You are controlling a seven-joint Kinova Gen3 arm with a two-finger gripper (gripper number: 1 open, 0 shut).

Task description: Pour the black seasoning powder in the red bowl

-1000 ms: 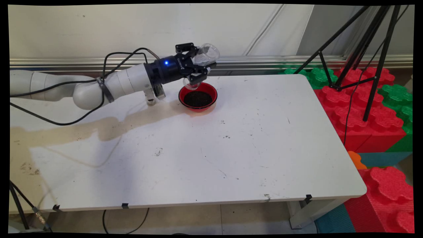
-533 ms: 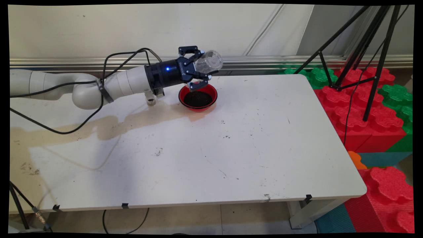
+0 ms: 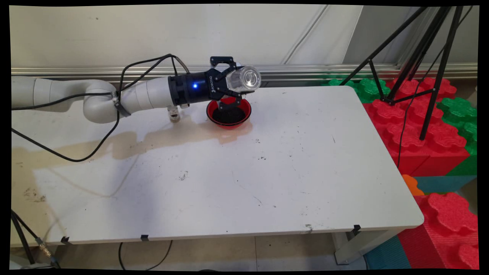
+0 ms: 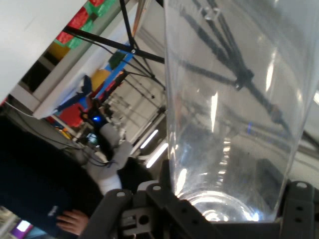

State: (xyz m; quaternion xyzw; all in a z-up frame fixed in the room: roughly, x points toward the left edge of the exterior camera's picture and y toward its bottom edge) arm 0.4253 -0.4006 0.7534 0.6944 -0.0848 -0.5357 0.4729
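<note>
- Main view: the gripper (image 3: pixel 233 84) reaches in from the left, level above the far part of the white bench (image 3: pixel 305 160), with its fingers clamped on a clear plastic cup (image 3: pixel 244 78).
- The cup lies on its side in the grip, one round end turned toward the camera; it looks empty, though I cannot tell for certain.
- Just below and slightly nearer stands a red bowl (image 3: pixel 229 112) holding a dark granular fill; the lower finger overlaps the bowl's far rim in the picture, and whether they touch cannot be told.
- Dark specks lie scattered on the bench right of and nearer than the bowl.
- A black tripod (image 3: pixel 420 57) stands on red and green foam blocks (image 3: pixel 420 130) beyond the bench's right edge.
- Hand view: the cup (image 4: pixel 234 109) fills the right half, its rounded end seated between the black linkage at the bottom edge; the tripod shows through the clear wall.
- Risk, as I judge it: the thin wall could buckle or slip in the clamp, dropping the cup onto the bowl.
- A low swing could catch the bowl's rim with the lower finger and tip the fill onto the bench.
</note>
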